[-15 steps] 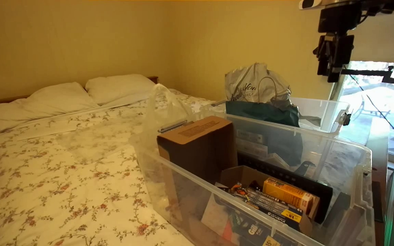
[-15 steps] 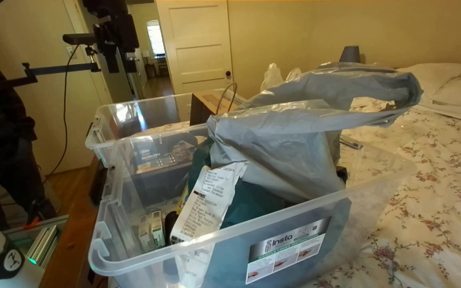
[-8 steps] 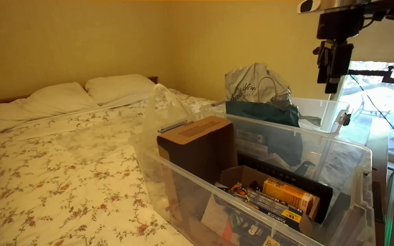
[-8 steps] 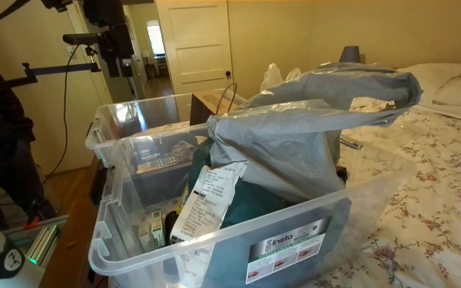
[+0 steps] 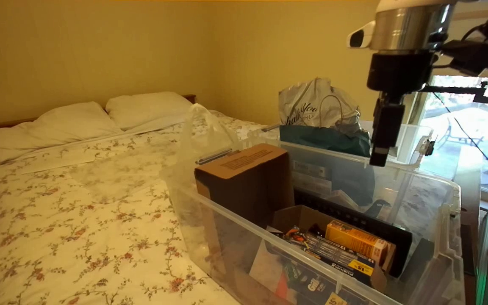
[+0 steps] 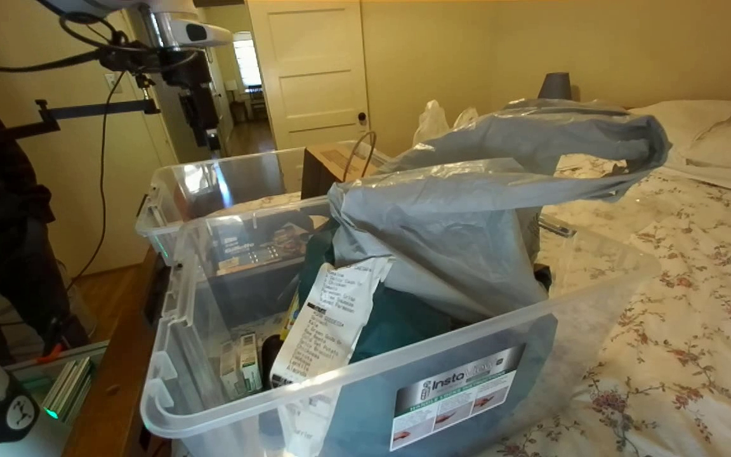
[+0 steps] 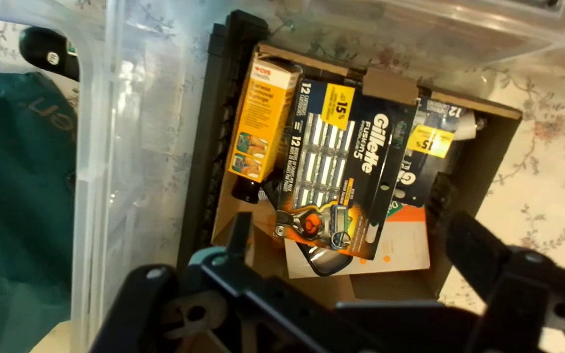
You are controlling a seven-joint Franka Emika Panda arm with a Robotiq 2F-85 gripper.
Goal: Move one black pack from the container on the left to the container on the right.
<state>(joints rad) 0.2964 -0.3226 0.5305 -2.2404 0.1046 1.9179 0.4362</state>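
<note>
A black Gillette pack (image 7: 361, 147) lies on top in an open cardboard box (image 7: 491, 162); it also shows in an exterior view (image 5: 333, 250). A second dark Gillette pack (image 7: 432, 162) lies beside it, partly covered. The cardboard box stands in a clear bin (image 5: 235, 218). The other clear bin (image 6: 315, 384) adjoins it and holds a green bag (image 6: 397, 327). My gripper (image 7: 351, 233) is open and empty, above the cardboard box. In the exterior views my gripper (image 5: 381, 156) (image 6: 212, 143) hangs above the bin rims, apart from the packs.
A yellow box (image 7: 263, 117) sits beside the pack. A long black keyboard-like object (image 7: 206, 147) stands along the cardboard box. A tall brown box (image 5: 244, 163) rises from the same bin. A grey plastic bag (image 6: 441, 235) and paper receipt (image 6: 324, 324) stick up from the other bin.
My gripper has come down and moved left over the bins in an exterior view. It has also turned, so its fingers now overlap there. The packs and bins have not moved.
</note>
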